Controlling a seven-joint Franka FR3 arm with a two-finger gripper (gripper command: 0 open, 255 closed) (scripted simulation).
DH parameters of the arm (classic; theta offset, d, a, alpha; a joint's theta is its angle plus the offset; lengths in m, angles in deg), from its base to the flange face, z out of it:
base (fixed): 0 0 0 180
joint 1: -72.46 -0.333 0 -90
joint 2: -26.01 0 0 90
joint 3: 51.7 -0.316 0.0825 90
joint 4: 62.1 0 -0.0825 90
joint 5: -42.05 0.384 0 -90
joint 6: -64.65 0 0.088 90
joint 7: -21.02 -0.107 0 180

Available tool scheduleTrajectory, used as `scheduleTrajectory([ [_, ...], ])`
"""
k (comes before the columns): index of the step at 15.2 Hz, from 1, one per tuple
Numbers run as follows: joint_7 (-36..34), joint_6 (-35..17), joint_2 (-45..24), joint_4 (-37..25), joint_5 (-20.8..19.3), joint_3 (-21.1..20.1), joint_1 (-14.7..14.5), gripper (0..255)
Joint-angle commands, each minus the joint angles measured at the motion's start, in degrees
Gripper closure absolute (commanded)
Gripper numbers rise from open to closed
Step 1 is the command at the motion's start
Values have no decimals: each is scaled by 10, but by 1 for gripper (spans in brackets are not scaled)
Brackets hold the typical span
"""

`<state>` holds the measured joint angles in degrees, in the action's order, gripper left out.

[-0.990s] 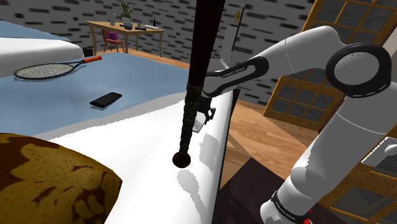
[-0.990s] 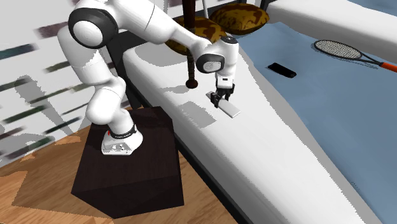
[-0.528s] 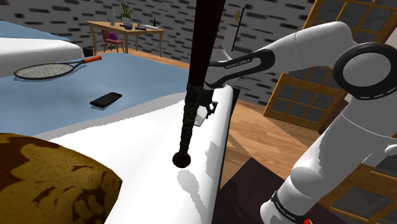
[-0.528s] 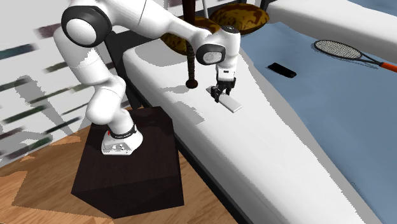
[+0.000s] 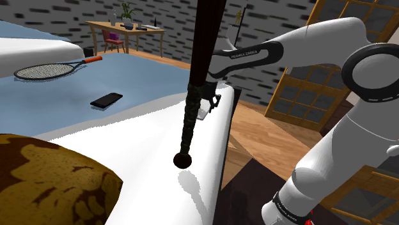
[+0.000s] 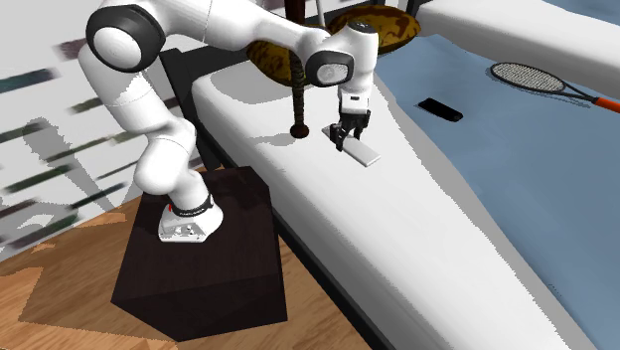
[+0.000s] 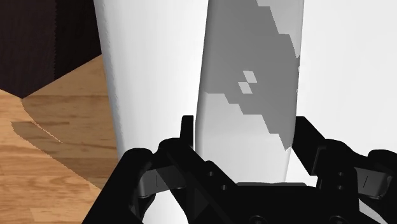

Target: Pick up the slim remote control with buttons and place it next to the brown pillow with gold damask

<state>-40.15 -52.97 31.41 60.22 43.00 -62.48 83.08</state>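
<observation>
The remote (image 6: 364,153) is drawn as a plain white-grey slab; it is clasped at one end by the black gripper (image 6: 343,142), whose fingers (image 7: 186,133) are closed against its two long edges in the wrist view, with the slab running straight out between them. In the second exterior view the remote is held well up above the white cover (image 6: 447,229) of the bed, near the edge that faces the stand (image 6: 199,249). A dark bat (image 6: 296,94) is seen just beside the gripper, toward that view's left, with its knob end down at the cover; in the shoulder view the gripper is partly hidden behind it.

A brown pillow (image 6: 383,25) with a gold pattern is set at the head of the bed, well apart from the remote; a second one (image 6: 278,52) is partly covered by the arm, and one is seen close to the camera at the shoulder view's lower left. A black phone (image 6: 439,108) and a tennis racket (image 6: 532,75) are laid on the blue sheet (image 6: 517,169), apart from each other and from the gripper. A desk (image 5: 125,29) is seen far off in the shoulder view; a wooden floor (image 7: 51,153) is shown beside the bed in the wrist view.
</observation>
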Motion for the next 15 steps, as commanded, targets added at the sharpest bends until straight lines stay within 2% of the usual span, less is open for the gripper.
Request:
scheduleTrajectory([
  [1, 0, 16, 4, -13, 1, 0, 0, 255],
  [15, 2, 123, 22, -102, 3, 2, 1, 255],
])
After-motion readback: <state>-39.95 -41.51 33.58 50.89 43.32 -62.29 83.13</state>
